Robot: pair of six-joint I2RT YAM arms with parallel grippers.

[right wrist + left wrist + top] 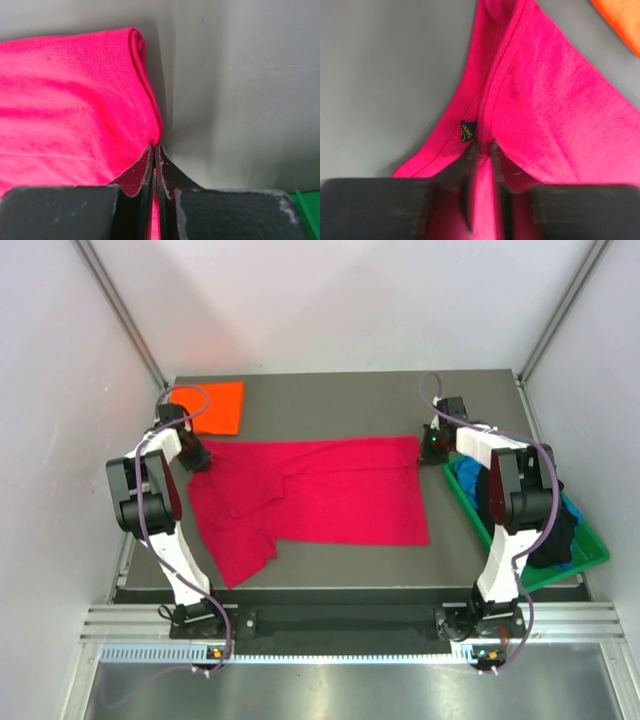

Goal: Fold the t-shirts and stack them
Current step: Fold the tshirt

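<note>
The crimson-red t-shirt (330,490) is plain, the orange t-shirt (215,405) plain and bright, the bin (592,552) green, the table (330,400) dark grey.

Table (330,405): one, rectangular, flat dark grey matte top, with faint marks showing in the right wrist view. Walls: three plain white panels, left (55,390), back (340,300) and right (605,370), closing in the table on its far side and both flanks. Corner struts: two, slim grey metal, left (122,310) and right (562,305), slanting up from the far table corners. Near edge: ribbed aluminium rail (120,625), and below it a brushed metal surface (340,690). Light: soft, even, with weak shadows.
</note>
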